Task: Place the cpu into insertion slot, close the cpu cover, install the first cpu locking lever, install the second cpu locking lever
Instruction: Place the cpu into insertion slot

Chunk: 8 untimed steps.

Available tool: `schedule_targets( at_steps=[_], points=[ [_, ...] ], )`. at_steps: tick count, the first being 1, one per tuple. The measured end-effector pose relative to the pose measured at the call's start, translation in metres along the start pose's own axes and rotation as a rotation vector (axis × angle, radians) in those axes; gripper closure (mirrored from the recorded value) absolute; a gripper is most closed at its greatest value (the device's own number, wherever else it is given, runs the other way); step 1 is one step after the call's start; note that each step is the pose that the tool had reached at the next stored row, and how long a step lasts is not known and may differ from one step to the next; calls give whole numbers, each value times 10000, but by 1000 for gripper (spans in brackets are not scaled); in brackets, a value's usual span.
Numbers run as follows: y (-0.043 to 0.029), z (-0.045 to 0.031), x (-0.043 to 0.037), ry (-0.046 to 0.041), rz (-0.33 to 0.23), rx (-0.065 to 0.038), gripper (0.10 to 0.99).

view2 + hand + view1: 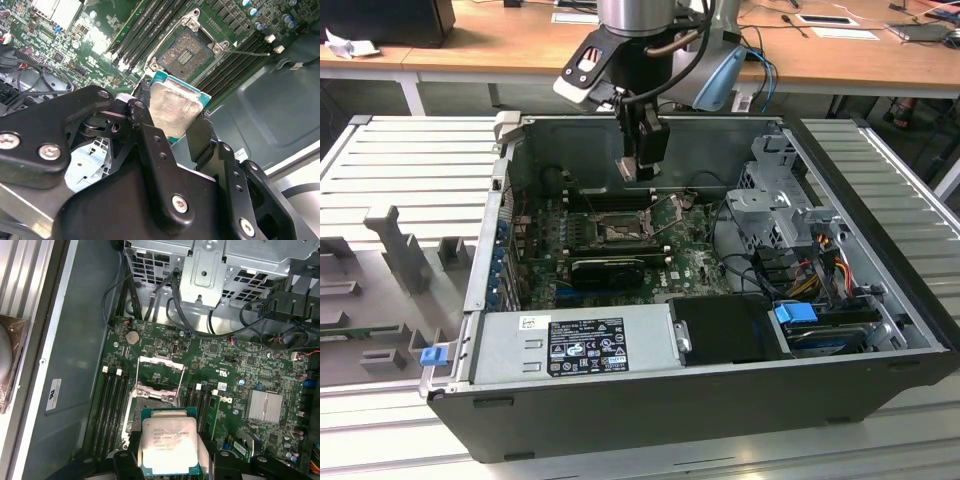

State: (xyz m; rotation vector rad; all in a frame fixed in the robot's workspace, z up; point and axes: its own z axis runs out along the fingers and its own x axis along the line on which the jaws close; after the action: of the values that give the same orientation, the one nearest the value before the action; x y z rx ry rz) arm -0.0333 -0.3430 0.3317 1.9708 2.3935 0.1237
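Observation:
My gripper [172,125] is shut on the cpu [175,106], a flat square chip with a pale metal top, clamped at two opposite edges by the black fingers [142,115]. In the first wrist view the cpu [169,444] hangs over the near edge of the insertion slot [150,401], apart from it. The dark insertion slot [189,52] lies bare inside its silver rim on the green board. The cpu cover [161,360], a silver frame with a square window, is swung back beyond the slot. In the exterior view the gripper [642,172] hovers inside the open case, above the slot [618,233].
Memory slots [112,405] flank the socket on both sides. A long black ribbed card [605,268] lies in front of it, then the grey power supply [585,343]. A metal drive cage [775,200] with cables stands at the exterior view's right. A silver heatsink [265,405] sits on the board.

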Motion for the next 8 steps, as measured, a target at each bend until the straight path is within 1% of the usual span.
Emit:
schedule_targets(
  at_steps=[8],
  points=[
    [-3, 20, 0, -2, 45, -2, 557]
  ],
)
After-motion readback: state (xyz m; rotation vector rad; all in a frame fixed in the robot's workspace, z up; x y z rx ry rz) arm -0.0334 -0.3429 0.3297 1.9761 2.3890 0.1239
